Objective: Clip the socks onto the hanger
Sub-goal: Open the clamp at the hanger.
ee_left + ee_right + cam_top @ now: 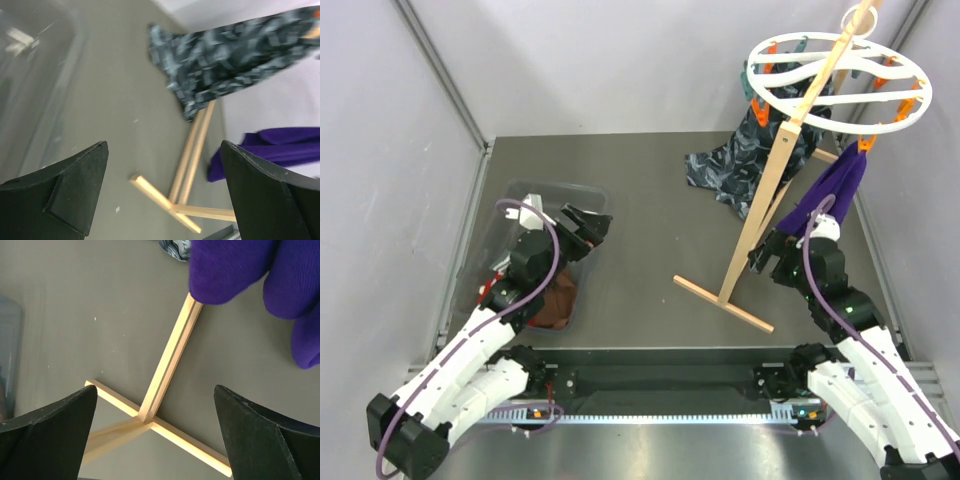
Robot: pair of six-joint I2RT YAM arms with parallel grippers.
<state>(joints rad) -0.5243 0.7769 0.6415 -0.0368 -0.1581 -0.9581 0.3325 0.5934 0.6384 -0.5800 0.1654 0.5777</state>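
Tabletop (650,210) separates bin (560,186) rim from wooden foot of hanger (757,225).

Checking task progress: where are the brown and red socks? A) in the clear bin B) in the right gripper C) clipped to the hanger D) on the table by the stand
A: the socks lie in the bin; the hanger holds only a purple sock and a patterned cloth.
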